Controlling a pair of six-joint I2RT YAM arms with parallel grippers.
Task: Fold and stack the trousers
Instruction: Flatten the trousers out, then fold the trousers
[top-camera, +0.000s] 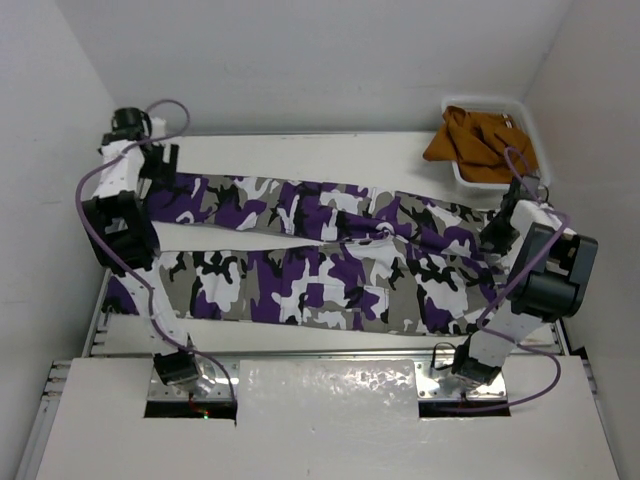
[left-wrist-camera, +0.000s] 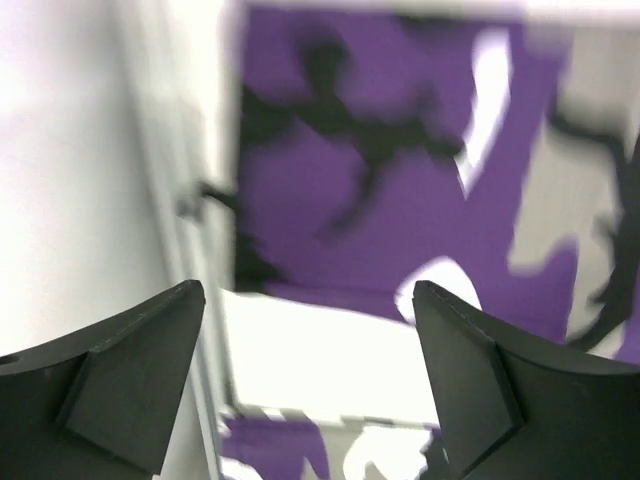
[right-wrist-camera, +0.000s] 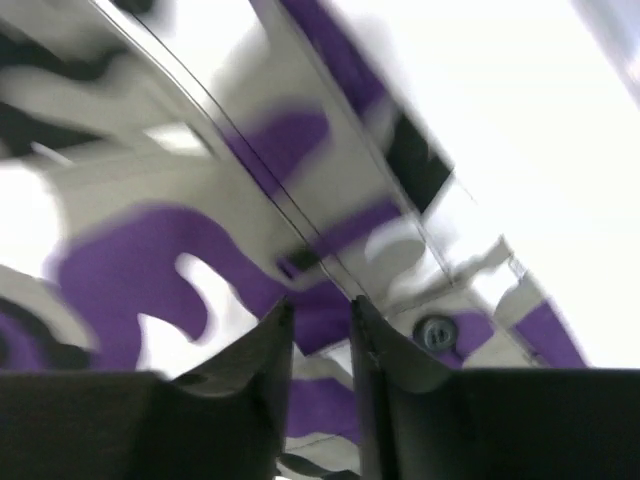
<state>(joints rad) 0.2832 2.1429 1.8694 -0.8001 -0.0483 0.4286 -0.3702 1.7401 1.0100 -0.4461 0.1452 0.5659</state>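
The camouflage trousers (top-camera: 320, 260) lie flat across the table, legs to the left and waist to the right. My left gripper (top-camera: 160, 168) hovers over the far leg's hem at the left end. In the left wrist view it (left-wrist-camera: 308, 290) is open wide above the purple hem (left-wrist-camera: 380, 180), with bare table between the fingers. My right gripper (top-camera: 493, 232) is low over the waistband at the right end. Its fingers (right-wrist-camera: 320, 305) stand a narrow gap apart over the fabric (right-wrist-camera: 150, 260), next to a dark button (right-wrist-camera: 435, 332). Nothing shows pinched between them.
A white bin (top-camera: 525, 120) at the back right corner holds a plain orange-brown garment (top-camera: 470, 140). A strip of bare table (top-camera: 300, 150) runs behind the trousers. White walls close in the left, back and right sides.
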